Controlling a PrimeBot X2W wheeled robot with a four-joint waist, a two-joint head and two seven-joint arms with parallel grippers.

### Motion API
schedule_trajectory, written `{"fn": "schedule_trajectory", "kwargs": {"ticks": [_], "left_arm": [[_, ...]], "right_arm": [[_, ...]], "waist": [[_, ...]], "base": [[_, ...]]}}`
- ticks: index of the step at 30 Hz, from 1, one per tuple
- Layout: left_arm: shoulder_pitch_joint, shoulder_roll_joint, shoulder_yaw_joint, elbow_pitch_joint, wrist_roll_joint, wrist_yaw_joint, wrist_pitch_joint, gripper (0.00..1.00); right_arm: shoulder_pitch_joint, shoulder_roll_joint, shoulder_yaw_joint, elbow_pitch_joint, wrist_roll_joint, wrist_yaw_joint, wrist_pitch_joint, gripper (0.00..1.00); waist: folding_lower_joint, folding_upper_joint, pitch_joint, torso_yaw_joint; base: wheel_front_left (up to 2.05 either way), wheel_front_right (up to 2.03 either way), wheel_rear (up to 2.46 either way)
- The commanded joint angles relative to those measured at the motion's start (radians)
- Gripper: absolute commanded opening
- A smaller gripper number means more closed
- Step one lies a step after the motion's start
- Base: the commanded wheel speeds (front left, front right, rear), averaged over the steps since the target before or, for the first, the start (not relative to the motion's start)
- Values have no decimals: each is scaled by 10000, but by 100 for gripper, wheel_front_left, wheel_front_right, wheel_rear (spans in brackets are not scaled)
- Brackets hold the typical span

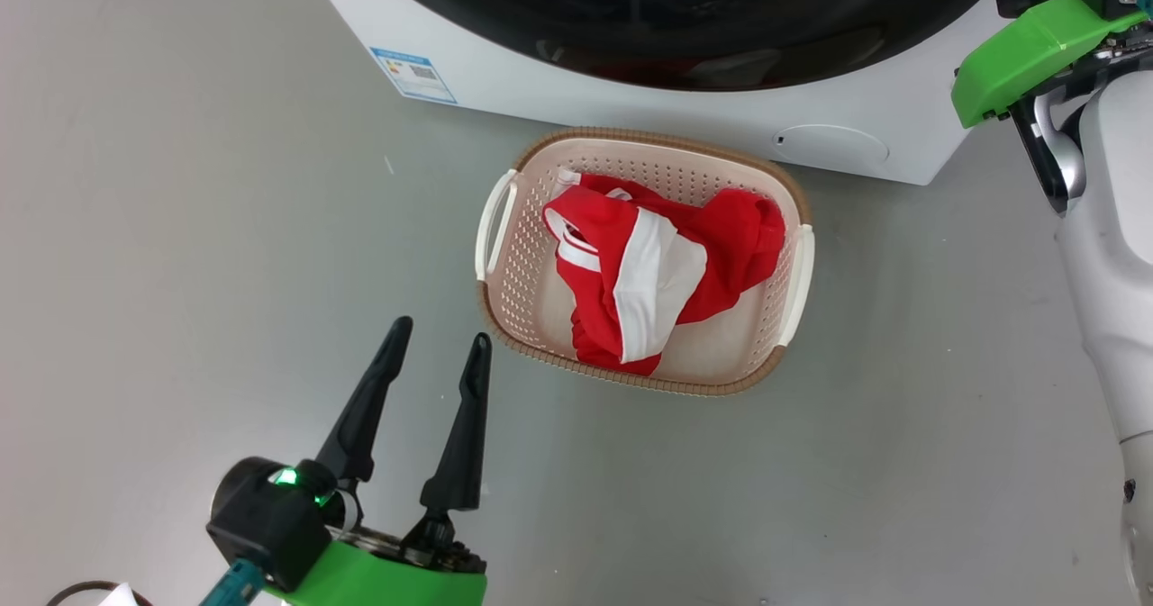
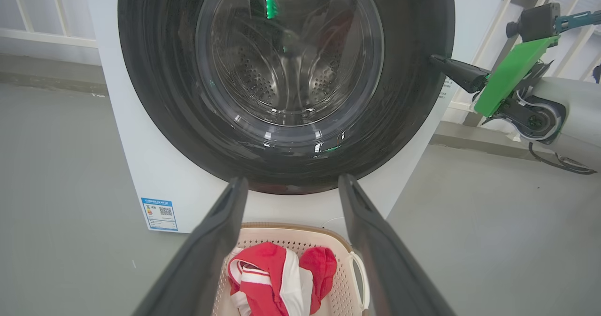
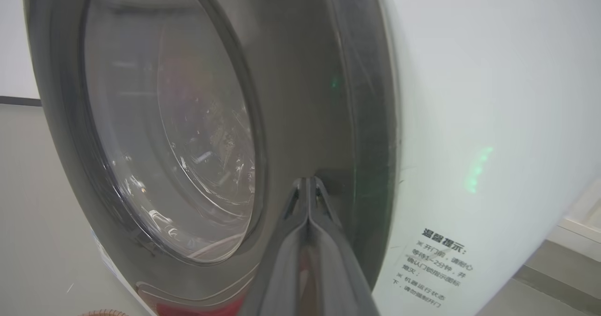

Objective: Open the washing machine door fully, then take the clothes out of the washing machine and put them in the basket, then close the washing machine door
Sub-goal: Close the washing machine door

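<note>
You're in a bare laundry corner, seemingly a test room rather than a home: a white washing machine point(image 2: 141, 165) stands on a plain grey floor point(image 1: 180, 228), with white railing bars point(image 2: 47, 38) behind it.

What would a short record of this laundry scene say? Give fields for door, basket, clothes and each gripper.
door: looks shut against the washer
basket: on the floor before the washer
clothes: red and white, in the basket
left gripper: open, empty, near the basket
right gripper: shut, tips at the door's rim
</note>
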Motion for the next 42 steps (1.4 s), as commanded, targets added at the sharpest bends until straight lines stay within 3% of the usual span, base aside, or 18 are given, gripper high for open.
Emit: {"fn": "schedule_trajectory", "kwargs": {"ticks": [1,5,7,8,14,15,16,17,20,29,42], "left_arm": [[-192,90,396,-196,-88,123,-120,100],[-141,90,463,-180,-301,221,-120,100],[-96,90,501,-158,-359,268,-120,100],[-96,90,501,-158,-359,268,-120,100],[-62,90,631,-99,-485,361,-120,100],[-56,90,645,-76,-449,361,-120,100],[-54,90,678,-66,-424,384,-120,100],[-54,90,723,-69,-393,423,-120,100],[-47,90,819,-119,-182,502,-120,100],[101,89,1067,-82,301,594,-120,100],[862,136,1469,157,1066,701,-120,100]], "right_arm": [[-14,177,68,-423,107,-98,-22,0],[408,410,144,-724,378,-98,-22,0],[674,515,261,-890,482,-98,-22,14],[674,515,261,-890,482,-98,-22,14],[1466,748,428,-1559,819,-98,-22,47],[1594,765,437,-1698,828,-98,-22,57],[1718,773,446,-1856,801,-98,-22,82],[1858,793,452,-2006,791,-98,-22,90],[2307,852,344,-2550,636,-98,-22,98],[4225,1302,-601,-4496,-279,-98,-22,100],[7448,1444,-677,-5536,-235,-98,-22,100]], "waist": [[0,-1,-112,-132],[0,-1,-299,-312],[0,-1,-400,-434],[0,-1,-400,-434],[0,-1,-654,-866],[0,-1,-684,-948],[0,-1,-709,-1031],[0,-1,-741,-1116],[0,-1,-857,-1357],[0,-1,-1416,-1984],[0,-1,-2791,-2672]], "base": [[0,0,0],[0,0,0],[0,0,0],[0,0,0],[0,0,0],[0,0,0],[0,0,0],[0,0,0],[0,0,0],[0,0,0],[0,0,0]]}}
